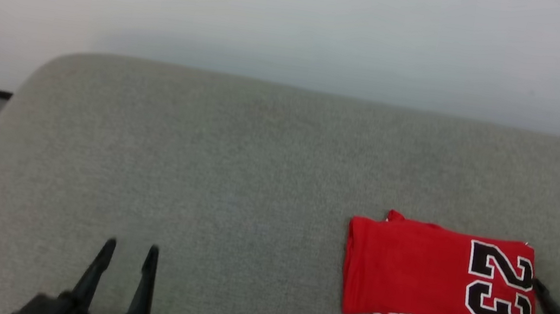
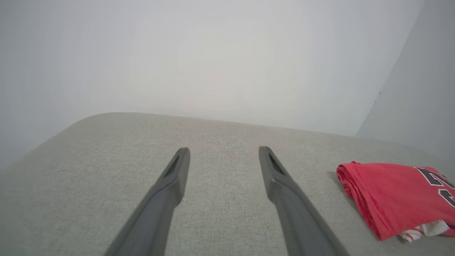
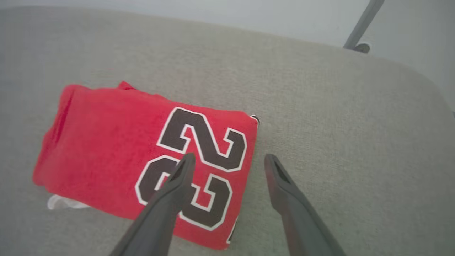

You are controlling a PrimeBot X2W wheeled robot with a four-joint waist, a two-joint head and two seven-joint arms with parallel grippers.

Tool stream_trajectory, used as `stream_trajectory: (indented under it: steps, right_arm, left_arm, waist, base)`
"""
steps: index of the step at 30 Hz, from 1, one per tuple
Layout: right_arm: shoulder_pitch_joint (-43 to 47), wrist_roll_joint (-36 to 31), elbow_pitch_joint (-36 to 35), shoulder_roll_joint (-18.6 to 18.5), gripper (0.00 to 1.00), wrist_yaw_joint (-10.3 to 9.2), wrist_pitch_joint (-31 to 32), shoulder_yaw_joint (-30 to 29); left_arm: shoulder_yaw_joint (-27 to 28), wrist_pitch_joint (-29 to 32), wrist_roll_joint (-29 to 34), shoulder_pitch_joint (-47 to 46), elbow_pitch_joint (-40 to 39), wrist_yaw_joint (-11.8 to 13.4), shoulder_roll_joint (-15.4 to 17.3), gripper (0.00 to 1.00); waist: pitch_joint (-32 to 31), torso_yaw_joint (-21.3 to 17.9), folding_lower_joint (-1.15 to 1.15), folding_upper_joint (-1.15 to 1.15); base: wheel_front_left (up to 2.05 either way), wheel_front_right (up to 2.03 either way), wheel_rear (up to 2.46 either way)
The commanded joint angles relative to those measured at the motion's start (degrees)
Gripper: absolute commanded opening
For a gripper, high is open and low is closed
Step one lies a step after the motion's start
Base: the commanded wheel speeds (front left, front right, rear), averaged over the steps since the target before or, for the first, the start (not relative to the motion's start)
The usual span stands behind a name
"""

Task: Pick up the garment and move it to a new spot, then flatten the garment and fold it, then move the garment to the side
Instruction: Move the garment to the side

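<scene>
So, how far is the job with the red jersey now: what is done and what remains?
Done, it seems: the garment lies folded in a rectangle, "23" up, on the gray surface. In hand: nothing; the right claw is open at its numbered edge, the left claw open and well apart. Left: perhaps only the move to the side, though it already lies toward the right.

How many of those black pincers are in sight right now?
2. The left pincer is open over the grey surface at lower left; the right pincer is open at the right edge of the jersey, by the 23.
</scene>
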Motion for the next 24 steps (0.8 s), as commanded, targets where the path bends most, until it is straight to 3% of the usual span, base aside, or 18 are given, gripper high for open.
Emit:
stream_trajectory:
  steps: [1, 6, 9, 18, 19, 21, 22, 24]
  right_arm:
    - [-2.34, 0.8, 0.44, -0.71, 1.0, -0.08, 2.47, 0.84]
    - [-11.18, 5.69, 4.98, -4.56, 1.0, -0.08, 19.29, 5.06]
    - [-15.08, 8.13, 7.54, -4.68, 1.0, -0.08, 25.55, 6.88]
    - [-23.83, 9.58, 16.46, -1.55, 0.98, -0.08, 27.25, 12.9]
    - [-24.11, 9.82, 17.37, -1.21, 0.54, -0.08, 27.1, 14.04]
    - [-24.72, 10.77, 18.46, -0.32, 0.05, -0.08, 25.9, 15.54]
    - [-25.03, 11.57, 18.95, 0.06, 0.0, -0.08, 25.2, 15.98]
    - [-25.39, 12.95, 19.31, -0.18, 0.0, -0.11, 22.98, 16.26]
  left_arm:
    - [-0.22, -0.05, -0.23, -1.16, 0.05, -0.14, -0.1, 1.0]
    - [-2.2, -0.04, 0.11, -5.87, 0.72, -0.14, -0.31, 1.0]
    - [-3.31, -0.05, 0.58, -8.34, 1.47, -0.14, 0.04, 1.0]
    - [-5.27, -0.05, 0.44, -14.9, 2.8, -0.14, 0.91, 1.0]
    - [-5.58, -0.05, 0.18, -15.63, 3.12, -0.14, 1.2, 1.0]
    - [-6.12, -0.05, 0.14, -16.96, 3.81, -0.14, 1.57, 1.0]
    - [-6.3, -0.05, 0.12, -17.48, 4.08, -0.14, 1.9, 1.0]
    - [-6.58, -0.05, -0.15, -18.29, 4.56, -0.14, 2.53, 1.0]
  waist:
    - [2.94, -1.11, 0.0, 0.0]
    - [7.86, -1.47, 0.0, 0.0]
    - [10.12, -1.42, 0.0, 0.0]
    - [16.16, -2.21, 0.0, 0.0]
    - [16.4, -2.29, 0.0, 0.0]
    - [16.62, -2.7, 0.0, 0.0]
    - [16.7, -3.05, 0.0, 0.0]
    - [16.79, -3.94, 0.0, 0.0]
  base:
    - [0.0, 0.0, 0.0]
    - [0.0, 0.0, 0.0]
    - [0.0, 0.0, 0.0]
    - [0.0, 0.0, 0.0]
    - [0.0, 0.0, 0.0]
    - [0.0, 0.0, 0.0]
    - [0.0, 0.0, 0.0]
    - [0.0, 0.0, 0.0]
